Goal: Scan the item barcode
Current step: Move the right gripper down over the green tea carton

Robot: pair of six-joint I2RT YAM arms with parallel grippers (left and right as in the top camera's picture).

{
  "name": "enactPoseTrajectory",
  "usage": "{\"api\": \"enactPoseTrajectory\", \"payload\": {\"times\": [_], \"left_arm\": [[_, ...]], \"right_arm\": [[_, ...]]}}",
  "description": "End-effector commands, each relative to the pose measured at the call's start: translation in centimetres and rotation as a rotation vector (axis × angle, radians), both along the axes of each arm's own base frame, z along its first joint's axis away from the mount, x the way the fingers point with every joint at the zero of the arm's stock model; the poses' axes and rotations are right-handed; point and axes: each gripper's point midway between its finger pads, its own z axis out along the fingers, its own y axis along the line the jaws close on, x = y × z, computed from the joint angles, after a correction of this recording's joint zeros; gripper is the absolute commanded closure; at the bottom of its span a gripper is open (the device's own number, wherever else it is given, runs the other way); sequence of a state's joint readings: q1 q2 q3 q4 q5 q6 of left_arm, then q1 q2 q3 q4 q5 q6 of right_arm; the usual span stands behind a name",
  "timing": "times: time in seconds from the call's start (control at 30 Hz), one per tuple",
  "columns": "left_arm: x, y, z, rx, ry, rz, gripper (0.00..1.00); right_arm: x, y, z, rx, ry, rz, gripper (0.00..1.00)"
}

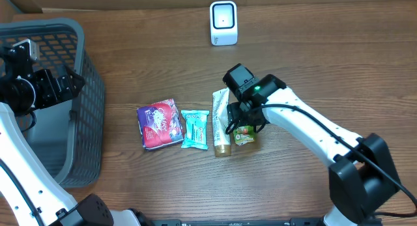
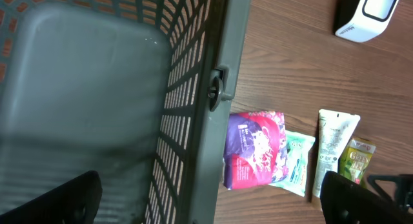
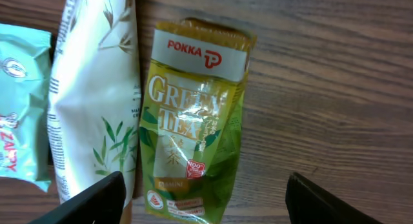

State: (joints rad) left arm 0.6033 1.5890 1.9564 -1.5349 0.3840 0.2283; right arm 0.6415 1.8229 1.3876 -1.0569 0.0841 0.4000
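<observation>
The green tea pack [image 3: 193, 121] lies flat on the table [image 1: 339, 50], label up, and no barcode shows on that face. Right over it hangs the right gripper [image 3: 208, 199], its fingers [image 3: 97, 198] spread to either side of the pack and clear of it, so nothing is grasped yet. Touching the pack's left edge, or as near as makes no difference, is the white tube [image 3: 97, 101]. Further left of the pack come the teal packet [image 1: 195, 129] and then the purple packet [image 1: 159, 124]. The scanner [image 1: 223, 23] stands well apart from the pack, up at the far edge. Far to the pack's left, the left gripper [image 1: 68, 84] hovers wide open and empty over the basket [image 1: 91, 89].

By my read, nothing is done: gripping, lifting, carrying to the scanner and showing the barcode all remain.
</observation>
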Motion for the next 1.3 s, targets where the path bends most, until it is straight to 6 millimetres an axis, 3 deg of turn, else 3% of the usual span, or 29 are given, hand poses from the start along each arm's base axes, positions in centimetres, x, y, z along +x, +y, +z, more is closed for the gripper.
{"api": "enactPoseTrajectory", "payload": {"times": [0.0,0.47,0.63,0.83,1.17,1.2,1.27], "left_arm": [[0.1,0.0,-0.1,0.001,0.005,-0.005,0.01],[0.1,0.0,-0.1,0.001,0.004,-0.005,0.00],[0.1,0.0,-0.1,0.001,0.005,-0.005,0.01],[0.1,0.0,-0.2,0.001,0.006,-0.003,0.01],[0.1,0.0,-0.2,0.000,0.006,-0.004,0.01],[0.1,0.0,-0.2,0.000,0.006,-0.004,0.00],[0.1,0.0,-0.2,0.000,0.006,-0.004,0.00]], "right_arm": [[-0.1,0.6,0.3,-0.006,-0.022,0.010,0.20],[1.2,2.0,-0.9,0.026,-0.098,0.090,0.13],[1.1,1.6,-1.1,0.016,-0.089,0.083,0.13],[2.4,-0.1,-1.8,0.011,-0.076,0.026,0.17],[3.1,0.4,-2.7,0.075,-0.055,0.061,0.57],[3.1,0.3,-2.8,0.071,-0.053,0.057,0.66],[3.1,0.0,-3.0,0.058,-0.054,0.032,0.96]]}}
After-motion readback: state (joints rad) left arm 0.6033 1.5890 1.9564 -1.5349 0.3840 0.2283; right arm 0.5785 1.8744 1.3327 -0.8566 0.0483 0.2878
